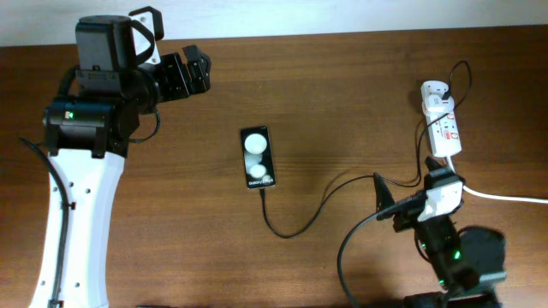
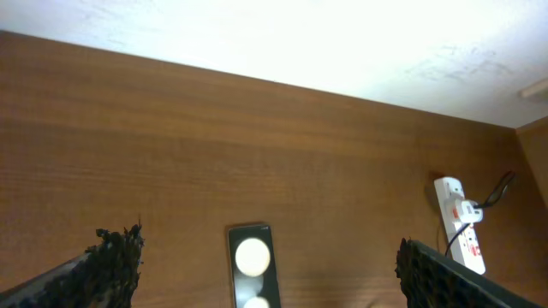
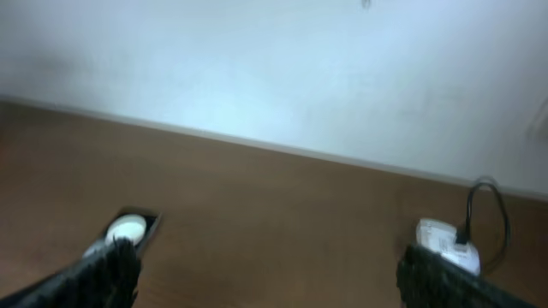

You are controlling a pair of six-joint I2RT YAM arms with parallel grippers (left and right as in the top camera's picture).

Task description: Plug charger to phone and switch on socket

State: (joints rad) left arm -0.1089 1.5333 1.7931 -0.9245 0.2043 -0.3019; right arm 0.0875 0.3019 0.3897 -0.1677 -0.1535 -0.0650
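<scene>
The phone (image 1: 258, 157) lies flat at the table's middle, glossy face up with two white spots. It also shows in the left wrist view (image 2: 253, 267) and the right wrist view (image 3: 128, 229). The charger cable (image 1: 295, 227) runs from the phone's near end, loops right and rises to the white adapter (image 1: 437, 104) on the socket (image 1: 443, 128). The cable tip meets the phone's edge. The socket also shows in the left wrist view (image 2: 460, 227) and the right wrist view (image 3: 443, 239). My left gripper (image 1: 202, 71) (image 2: 265, 250) is open and empty, far left of the phone. My right gripper (image 1: 387, 205) (image 3: 274, 274) is open and empty, just below the socket.
A thick white cord (image 1: 509, 198) leaves the socket toward the right edge. The table is brown wood (image 1: 342, 94). A pale wall stands behind its far edge (image 3: 274, 85). My right arm's base (image 1: 458, 257) sits at the front right.
</scene>
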